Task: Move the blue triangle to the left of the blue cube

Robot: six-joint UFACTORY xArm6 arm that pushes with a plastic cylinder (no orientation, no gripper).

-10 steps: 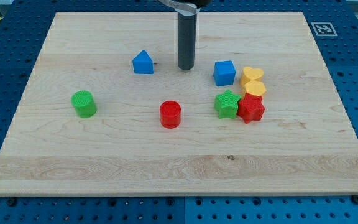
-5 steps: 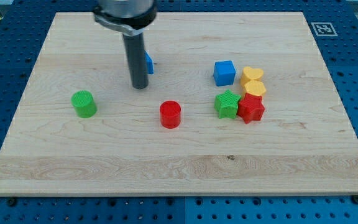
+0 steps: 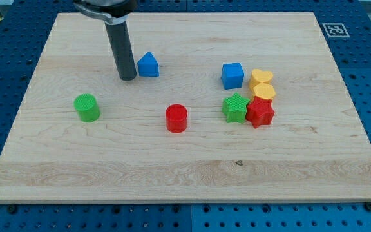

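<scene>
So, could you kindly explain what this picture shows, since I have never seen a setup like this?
There is a single camera view, looking down at a slant on a wooden board that lies on a blue perforated table. The dark rod coming in from the view's top is the end of a robot arm. It has no gripper and holds nothing; it only pushes blocks with my tip. My tip stands just to the view's left of the blue triangle, close beside it. Further right are the blue cube, two yellow blocks, a green star and a red star. A red cylinder sits near the middle and a green cylinder at the left.
</scene>
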